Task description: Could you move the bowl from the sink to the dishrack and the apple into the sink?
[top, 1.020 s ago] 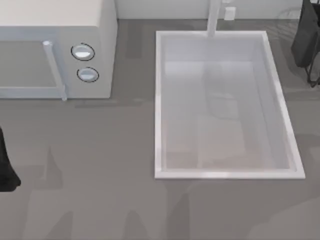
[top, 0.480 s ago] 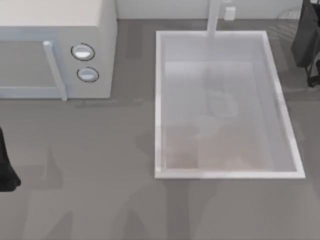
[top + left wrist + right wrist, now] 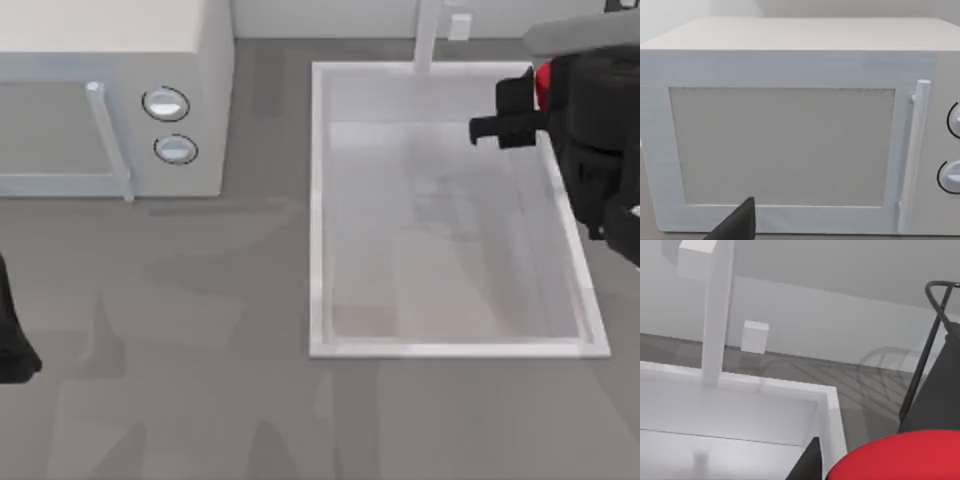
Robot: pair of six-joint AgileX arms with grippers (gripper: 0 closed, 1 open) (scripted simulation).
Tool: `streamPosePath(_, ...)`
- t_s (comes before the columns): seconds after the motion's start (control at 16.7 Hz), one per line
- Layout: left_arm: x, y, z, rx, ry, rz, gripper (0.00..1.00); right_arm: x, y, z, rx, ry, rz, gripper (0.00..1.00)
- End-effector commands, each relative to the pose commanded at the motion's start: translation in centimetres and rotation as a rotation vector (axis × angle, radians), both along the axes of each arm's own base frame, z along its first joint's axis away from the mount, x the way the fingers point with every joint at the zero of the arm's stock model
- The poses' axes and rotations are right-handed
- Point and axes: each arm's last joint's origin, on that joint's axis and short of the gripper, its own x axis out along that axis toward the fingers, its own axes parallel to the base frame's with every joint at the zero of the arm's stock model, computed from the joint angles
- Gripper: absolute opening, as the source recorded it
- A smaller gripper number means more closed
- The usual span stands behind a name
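Apple over the sink's back right corner, held in my right gripper

My right gripper (image 3: pixel 510 110) hangs at about two o'clock of the sink (image 3: pixel 318 200), just over its right rim near the faucet (image 3: pixel 428 35); the jaws are clenched on the apple (image 3: pixel 543 85), whose red shows between the black fingers and bulks large in the right wrist view (image 3: pixel 900 460); the basin floor lies below and toward eight o'clock of the jaws, so I judge the drop needs a short reach inward; a round fruit has no long axis to mind; the arm comes in from four o'clock, fingers pointing toward twelve; my left arm (image 3: pixel 12 330) sits parked at nine o'clock of the table, facing the microwave (image 3: pixel 790 125), jaw state I cannot tell.
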Motion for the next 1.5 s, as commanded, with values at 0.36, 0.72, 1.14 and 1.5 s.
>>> streamPosePath(0.36,0.0,0.0,0.0,0.000,0.000,0.000,1.00,-4.4,4.2,0.8,0.178,-0.235,0.057,0.00)
streamPosePath(0.72,0.0,0.0,0.0,0.000,0.000,0.000,1.00,-4.9,4.6,0.9,0.199,-0.255,0.064,0.00)
streamPosePath(1.14,0.0,0.0,0.0,0.000,0.000,0.000,1.00,-4.0,5.4,-3.3,0.183,-0.238,0.063,0.00)
streamPosePath(1.5,0.0,0.0,0.0,0.000,0.000,0.000,1.00,-4.2,5.3,-11.0,0.205,-0.267,0.063,0.00)
